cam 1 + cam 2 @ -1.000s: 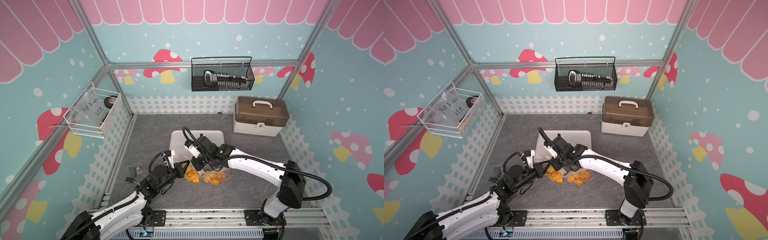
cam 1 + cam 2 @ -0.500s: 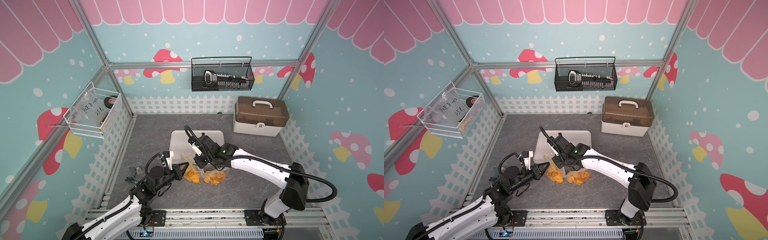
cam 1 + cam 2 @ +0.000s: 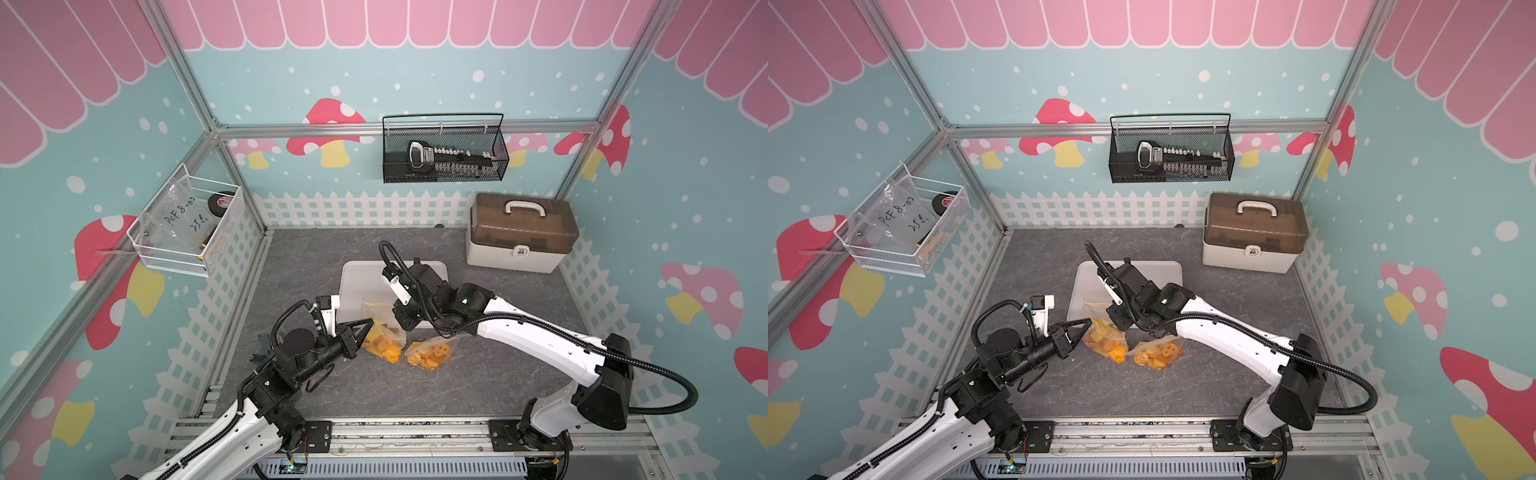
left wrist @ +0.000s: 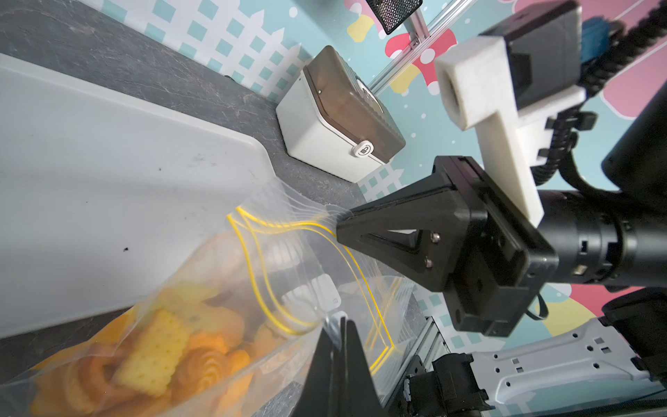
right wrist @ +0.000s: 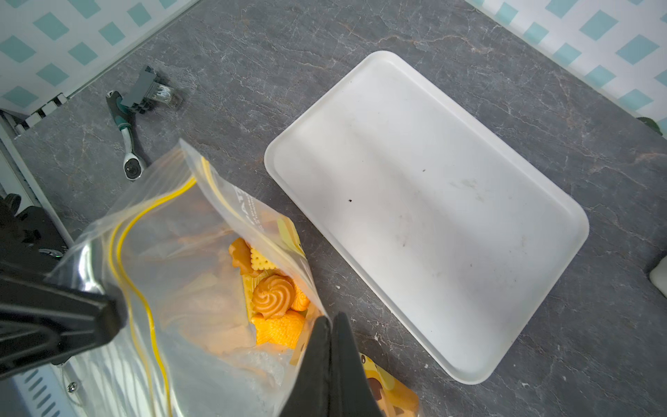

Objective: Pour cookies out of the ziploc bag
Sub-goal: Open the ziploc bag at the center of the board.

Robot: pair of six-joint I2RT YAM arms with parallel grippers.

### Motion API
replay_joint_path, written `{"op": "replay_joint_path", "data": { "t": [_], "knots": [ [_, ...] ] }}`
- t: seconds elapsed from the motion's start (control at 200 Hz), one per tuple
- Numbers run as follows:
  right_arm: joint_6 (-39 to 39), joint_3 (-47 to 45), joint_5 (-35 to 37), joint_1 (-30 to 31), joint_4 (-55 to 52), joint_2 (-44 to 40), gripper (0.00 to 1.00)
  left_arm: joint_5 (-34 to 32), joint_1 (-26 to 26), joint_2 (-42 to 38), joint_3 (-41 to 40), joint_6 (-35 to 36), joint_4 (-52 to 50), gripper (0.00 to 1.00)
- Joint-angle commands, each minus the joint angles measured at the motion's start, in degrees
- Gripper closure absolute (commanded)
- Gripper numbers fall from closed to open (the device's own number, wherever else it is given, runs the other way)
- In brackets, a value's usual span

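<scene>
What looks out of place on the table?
A ratchet wrench and a small black part lie loose on the table near the left arm, unrelated to pouring. Nothing spilled: cookies sit inside the ziploc bag, none on the white tray.

The left gripper (image 3: 369, 325) and right gripper (image 3: 400, 319) grip opposite top edges of the ziploc bag (image 3: 379, 332), at the near edge of the white tray (image 3: 360, 277). The cookies (image 3: 384, 349) rest in its bottom. A second filled bag (image 3: 430, 353) lies just beside it.
</scene>
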Motion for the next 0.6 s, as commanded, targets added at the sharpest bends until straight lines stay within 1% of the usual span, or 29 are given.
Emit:
{"op": "replay_joint_path", "data": {
  "t": [0.0, 0.165, 0.36, 0.595],
  "knots": [
    [0.75, 0.30, 2.15, 0.52, -0.47, -2.50, 1.00, 1.11, -0.17, -1.41, 2.55, 1.90, -3.83, 1.00],
    [1.73, -1.22, 6.08, 0.49, -0.57, -4.08, 1.00, 0.85, -0.15, -2.29, 2.37, 2.82, -6.99, 1.00],
    [2.12, -2.12, 6.13, 0.43, -0.09, -3.30, 1.00, 1.53, -0.16, -2.48, 2.13, 3.74, -9.46, 1.00],
    [2.08, -1.92, 5.80, 0.26, 1.11, -1.25, 1.00, 0.00, -0.14, -4.70, 4.27, 6.80, -16.91, 1.00]
  ]
}}
